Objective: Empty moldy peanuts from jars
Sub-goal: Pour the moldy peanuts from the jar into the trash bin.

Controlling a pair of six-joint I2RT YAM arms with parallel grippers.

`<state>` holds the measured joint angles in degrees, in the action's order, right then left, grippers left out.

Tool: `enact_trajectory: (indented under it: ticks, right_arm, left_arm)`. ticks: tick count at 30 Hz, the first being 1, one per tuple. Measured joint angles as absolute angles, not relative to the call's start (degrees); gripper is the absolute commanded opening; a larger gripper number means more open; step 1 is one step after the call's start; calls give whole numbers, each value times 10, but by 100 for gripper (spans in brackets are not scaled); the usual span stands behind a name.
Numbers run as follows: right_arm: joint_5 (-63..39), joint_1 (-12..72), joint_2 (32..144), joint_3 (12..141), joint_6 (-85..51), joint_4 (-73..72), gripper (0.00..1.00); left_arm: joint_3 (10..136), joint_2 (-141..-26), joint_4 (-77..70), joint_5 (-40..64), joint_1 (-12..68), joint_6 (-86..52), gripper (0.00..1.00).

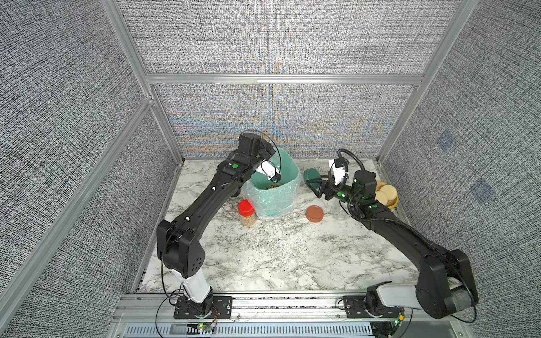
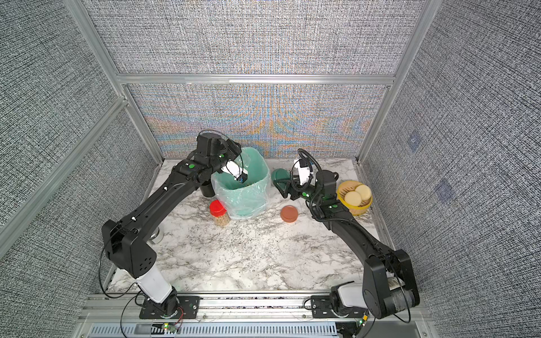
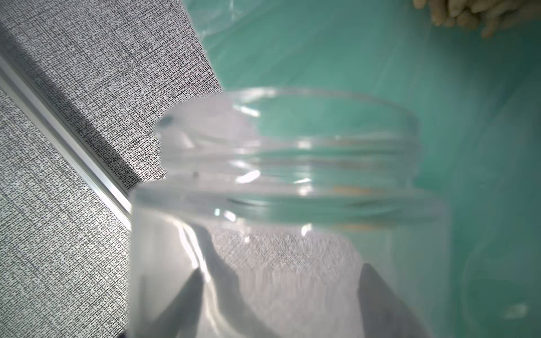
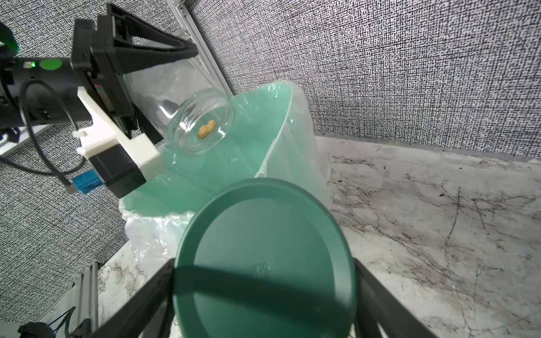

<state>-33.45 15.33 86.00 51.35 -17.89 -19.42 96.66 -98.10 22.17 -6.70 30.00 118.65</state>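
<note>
Righting the jar (image 4: 190, 111) clamped in the left tool (image 3: 282, 269) now could trap its lone peanut (image 4: 206, 128); the right tool (image 4: 263, 272) pinches the lid (image 4: 263, 228)

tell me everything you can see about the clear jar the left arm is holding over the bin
The jar is a small clear plastic cylinder with a threaded neck, a wide round mouth and no lid. The left gripper clamps its body from two sides. It hangs tipped, mouth down, over the opening of the green bin lined with a clear bag. It looks nearly empty: one peanut shows at the mouth. Only the fingers seem to touch it.
</note>
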Motion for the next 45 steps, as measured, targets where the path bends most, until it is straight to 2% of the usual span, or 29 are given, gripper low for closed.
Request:
enact_trajectory:
  ticks: [9, 15, 23, 33, 40, 45]
  right_arm:
    - [-338, 150, 864, 518, -167, -190, 51]
    - [-346, 150, 866, 514, -168, -194, 51]
    - [-348, 150, 859, 498, -174, -197, 51]
    - [-349, 152, 853, 495, -182, -204, 50]
    - [-349, 153, 846, 482, -186, -211, 51]
    - [-347, 150, 841, 482, -180, -212, 51]
  left_arm:
    - [956, -981, 138, -96, 293, 1187, 0]
    - [1012, -988, 137, -129, 273, 1186, 0]
    - [840, -915, 134, -205, 279, 1186, 0]
    - [947, -915, 157, -209, 276, 1187, 0]
    - [825, -895, 175, -235, 287, 1186, 0]
    - [838, -893, 190, -231, 284, 1187, 0]
